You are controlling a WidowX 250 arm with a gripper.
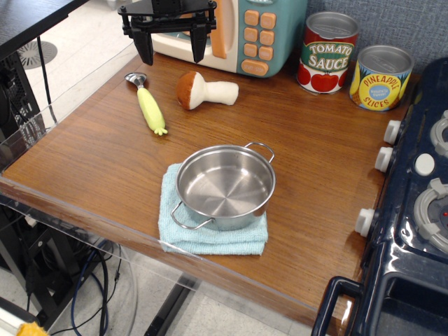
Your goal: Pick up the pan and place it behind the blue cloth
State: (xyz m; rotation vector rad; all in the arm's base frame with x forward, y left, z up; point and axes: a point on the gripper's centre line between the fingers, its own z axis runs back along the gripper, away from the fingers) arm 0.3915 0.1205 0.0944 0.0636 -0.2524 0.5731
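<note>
The pan (225,185) is a small shiny steel pot with two wire loop handles. It stands upright on the blue cloth (210,234), a light blue folded towel near the table's front edge. My gripper (171,50) is black, at the back left of the table, raised above the surface and in front of the toy microwave. Its two fingers (145,49) point down with a wide gap and nothing between them. It is well away from the pan, up and to the left.
A toy microwave (241,31) stands at the back. A tomato sauce can (328,52) and a pineapple slices can (380,78) stand at the back right. A toy mushroom (204,90) and a yellow-handled scoop (148,105) lie behind the pan. A toy stove (413,210) borders the right side.
</note>
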